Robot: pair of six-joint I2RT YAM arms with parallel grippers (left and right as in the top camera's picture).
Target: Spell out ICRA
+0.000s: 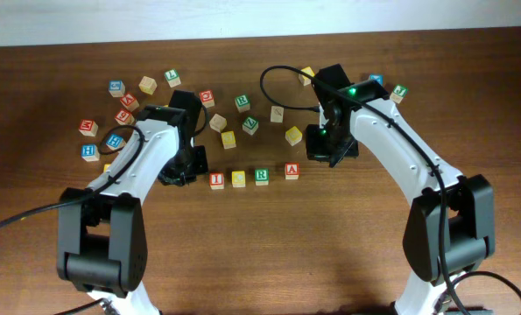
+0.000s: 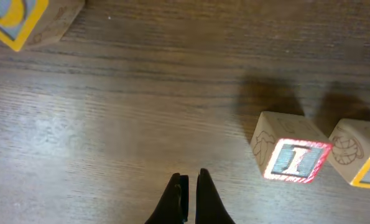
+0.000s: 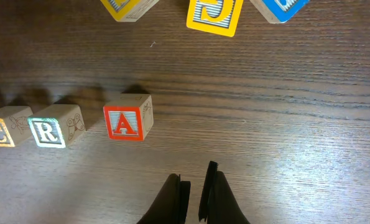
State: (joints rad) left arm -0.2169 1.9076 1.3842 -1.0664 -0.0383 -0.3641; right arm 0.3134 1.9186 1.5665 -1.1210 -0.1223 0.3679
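Observation:
Four wooden letter blocks stand in a row at the table's middle: red I (image 1: 216, 180), yellow C (image 1: 239, 178), green R (image 1: 262, 177) and red A (image 1: 292, 171). The left wrist view shows the I block (image 2: 290, 155) and part of the C block (image 2: 362, 163). The right wrist view shows C (image 3: 4, 126), R (image 3: 55, 126) and A (image 3: 127, 117). My left gripper (image 2: 189, 180) is shut and empty, left of the I block. My right gripper (image 3: 195, 174) is nearly shut and empty, right of the A block.
Several loose letter blocks lie scattered across the back of the table, among them a yellow one (image 1: 294, 136), a green one (image 1: 250, 125) and blue ones at the left (image 1: 89, 151). Three blocks show at the top of the right wrist view (image 3: 214, 15).

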